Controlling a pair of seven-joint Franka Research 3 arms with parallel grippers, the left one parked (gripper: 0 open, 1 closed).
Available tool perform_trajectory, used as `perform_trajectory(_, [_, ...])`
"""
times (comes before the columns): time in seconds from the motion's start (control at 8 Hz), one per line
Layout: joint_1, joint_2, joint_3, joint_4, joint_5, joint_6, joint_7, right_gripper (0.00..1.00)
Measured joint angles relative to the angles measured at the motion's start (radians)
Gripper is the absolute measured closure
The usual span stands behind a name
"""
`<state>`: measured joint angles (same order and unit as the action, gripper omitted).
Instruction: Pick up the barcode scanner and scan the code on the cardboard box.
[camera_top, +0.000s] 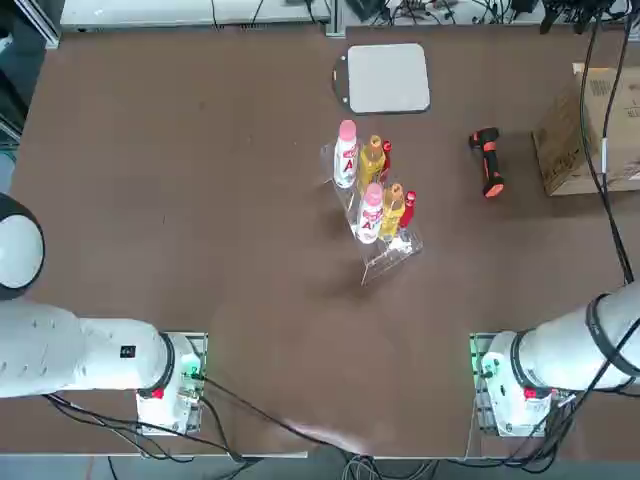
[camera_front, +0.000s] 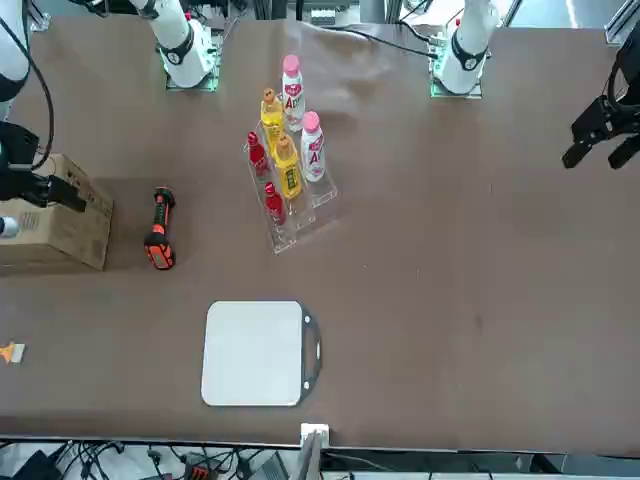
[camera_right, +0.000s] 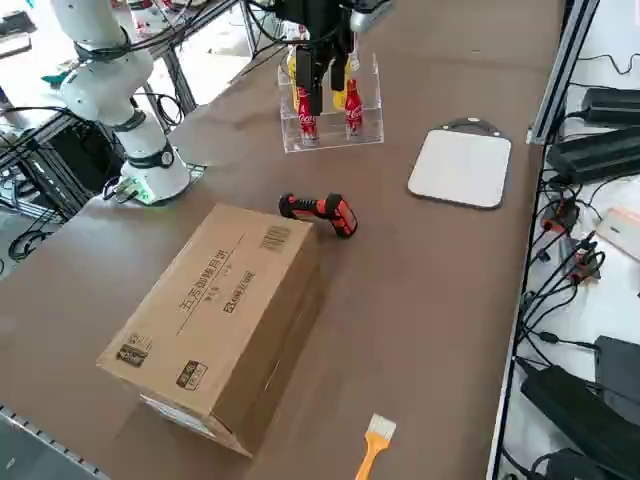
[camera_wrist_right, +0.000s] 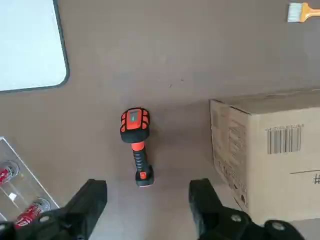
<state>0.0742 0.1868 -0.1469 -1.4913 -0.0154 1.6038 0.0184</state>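
The barcode scanner (camera_top: 487, 160) lies flat on the brown table, its orange and black handle (camera_wrist_right: 141, 160) pointing toward the robot. Just to its right stands the cardboard box (camera_top: 590, 130), with a printed barcode on its top face (camera_wrist_right: 284, 139). My right gripper (camera_wrist_right: 148, 190) hangs high above the table, open, with nothing between its fingers. In the wrist view the scanner (camera_wrist_right: 135, 134) sits below the gap between the fingers and the box (camera_wrist_right: 270, 150) beside it. The front view shows the gripper (camera_front: 40, 185) over the box (camera_front: 60, 225), with the scanner (camera_front: 158, 230) alongside.
A clear rack of red-capped and yellow bottles (camera_top: 372, 195) stands mid-table, left of the scanner. A flat grey square pad (camera_top: 387, 77) lies at the far side. A small orange-handled brush (camera_right: 372, 445) lies beyond the box. Cables (camera_top: 600, 140) pass above the box.
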Motion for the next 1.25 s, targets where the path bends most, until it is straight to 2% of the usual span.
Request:
perform_trajectory(0.75, [0.006,0.007,0.004,-0.001,0.001,0.031,-0.004,0.00])
perform_trajectory(1.0, [0.007,0.045,0.007,-0.020,0.002,0.117,-0.004,0.00])
perform_trajectory(1.25, [0.038,0.095,0.017,-0.130,0.005,0.321,-0.005,0.00])
